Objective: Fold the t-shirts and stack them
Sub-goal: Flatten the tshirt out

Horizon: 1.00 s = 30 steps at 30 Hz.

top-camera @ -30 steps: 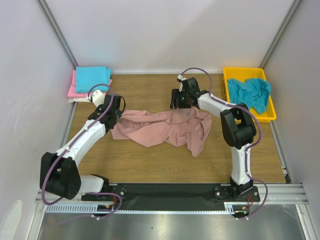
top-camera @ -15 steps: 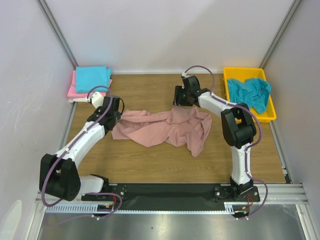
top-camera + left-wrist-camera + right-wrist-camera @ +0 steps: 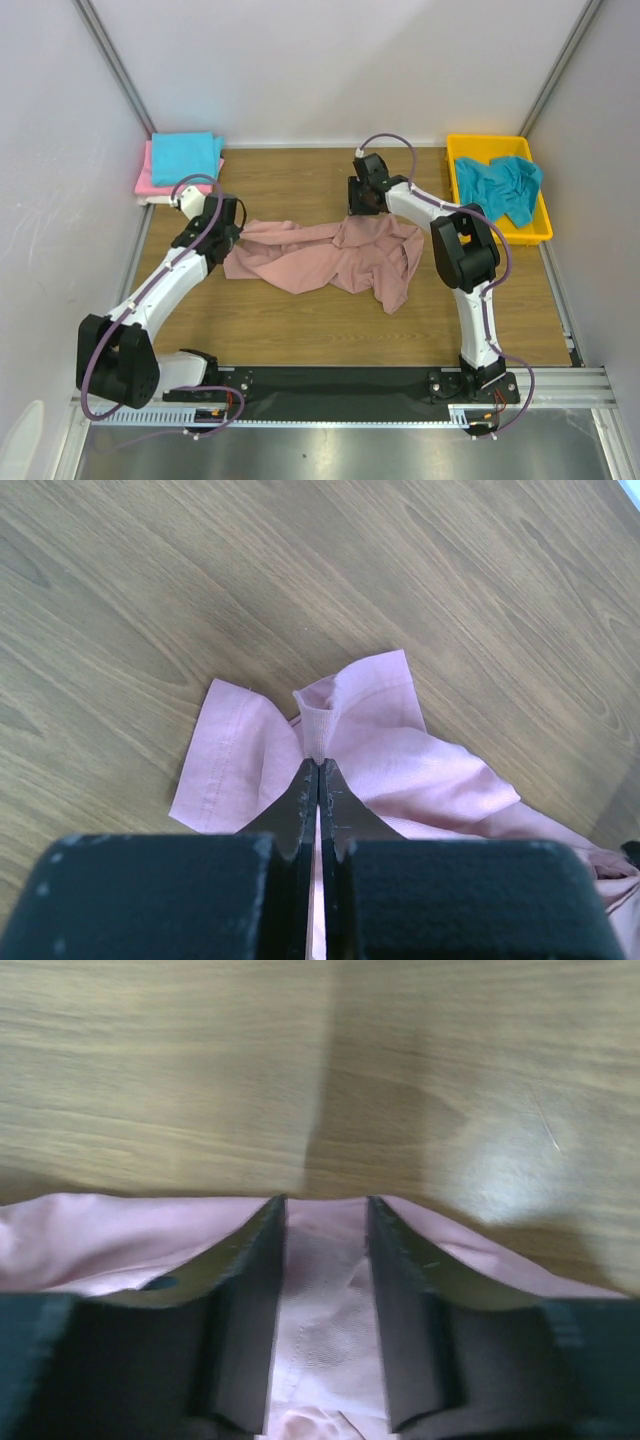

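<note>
A crumpled dusty-pink t-shirt lies across the middle of the wooden table. My left gripper is at its left end, shut on a pinched fold of the pink cloth; the left wrist view shows my left gripper with its tips tight together on that fold. My right gripper is low over the shirt's far edge. In the right wrist view, my right gripper stands open, and the pink cloth lies between the parted fingers. A teal t-shirt lies bunched in the yellow tray.
A folded stack sits at the back left corner: a teal shirt on a bright pink one. The yellow tray stands at the back right. White walls close in both sides and the back.
My right gripper has settled down over the shirt's far edge and its jaws have narrowed. The left gripper stays shut on the cloth, hardly moved.
</note>
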Available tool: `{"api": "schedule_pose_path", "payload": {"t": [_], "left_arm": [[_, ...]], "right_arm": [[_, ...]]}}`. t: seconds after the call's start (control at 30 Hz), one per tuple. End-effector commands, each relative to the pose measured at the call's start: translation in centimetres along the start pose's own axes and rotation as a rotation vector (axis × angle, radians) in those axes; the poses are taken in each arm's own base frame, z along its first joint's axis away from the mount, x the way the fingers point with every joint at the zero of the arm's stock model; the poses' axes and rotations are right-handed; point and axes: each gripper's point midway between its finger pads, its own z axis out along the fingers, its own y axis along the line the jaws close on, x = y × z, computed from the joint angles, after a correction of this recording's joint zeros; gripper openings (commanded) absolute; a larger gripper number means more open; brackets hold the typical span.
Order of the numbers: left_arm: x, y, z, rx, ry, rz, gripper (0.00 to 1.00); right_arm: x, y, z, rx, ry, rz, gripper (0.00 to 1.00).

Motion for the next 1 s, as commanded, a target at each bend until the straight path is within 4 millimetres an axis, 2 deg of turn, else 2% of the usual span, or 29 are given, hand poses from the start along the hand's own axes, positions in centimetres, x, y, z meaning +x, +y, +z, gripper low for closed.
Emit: {"api": "schedule_pose_path", "payload": {"t": [0.0, 0.07, 0.1, 0.2, 0.23, 0.37, 0.47, 0.57, 0.6, 0.67, 0.7, 0.8, 0.83, 0.97], "left_arm": [[-1.4, 0.1, -0.5, 0.013, -0.044, -0.020, 0.00], [-1.4, 0.1, -0.4, 0.011, -0.043, -0.023, 0.00], [-1.5, 0.0, -0.4, 0.014, -0.044, -0.026, 0.00], [-1.5, -0.1, -0.4, 0.014, -0.044, -0.026, 0.00], [-1.6, 0.0, -0.4, 0.013, -0.046, -0.026, 0.00], [-2.8, -0.6, -0.9, 0.025, -0.070, -0.034, 0.00], [-4.2, -0.8, -1.6, 0.027, -0.104, -0.046, 0.01], [-6.0, -1.2, -2.8, 0.038, -0.148, -0.072, 0.00], [-6.4, -1.1, -3.1, 0.035, -0.161, -0.077, 0.00], [-7.9, -1.5, -4.3, 0.058, -0.193, -0.101, 0.00], [-8.5, -1.6, -4.7, 0.063, -0.212, -0.108, 0.00], [-10.4, -2.1, -6.5, 0.102, -0.256, -0.131, 0.00], [-10.9, -2.1, -7.0, 0.110, -0.266, -0.130, 0.00], [-12.9, -2.0, -9.4, 0.140, -0.318, -0.155, 0.00]], "right_arm": [[-1.2, -0.2, -0.6, 0.034, -0.019, -0.013, 0.41], [-1.6, -0.3, -0.9, 0.043, -0.031, -0.013, 0.29], [-1.8, -0.3, -1.1, 0.046, -0.036, -0.012, 0.19], [-2.8, -0.3, -2.1, 0.055, -0.059, -0.013, 0.09], [-3.2, -0.3, -2.4, 0.058, -0.069, -0.009, 0.00], [-5.0, -0.8, -4.2, 0.076, -0.103, 0.004, 0.00], [-6.9, -1.6, -6.5, 0.090, -0.151, 0.034, 0.00], [-9.8, -2.7, -9.9, 0.101, -0.236, 0.063, 0.00], [-11.2, -2.8, -11.9, 0.100, -0.285, 0.072, 0.00], [-13.0, -3.7, -14.1, 0.108, -0.343, 0.074, 0.00], [-14.4, -3.7, -16.5, 0.110, -0.399, 0.077, 0.00], [-16.6, -4.6, -20.0, 0.127, -0.484, 0.074, 0.00], [-17.5, -4.5, -22.1, 0.121, -0.526, 0.074, 0.00], [-19.4, -4.5, -27.2, 0.118, -0.624, 0.062, 0.00]]}}
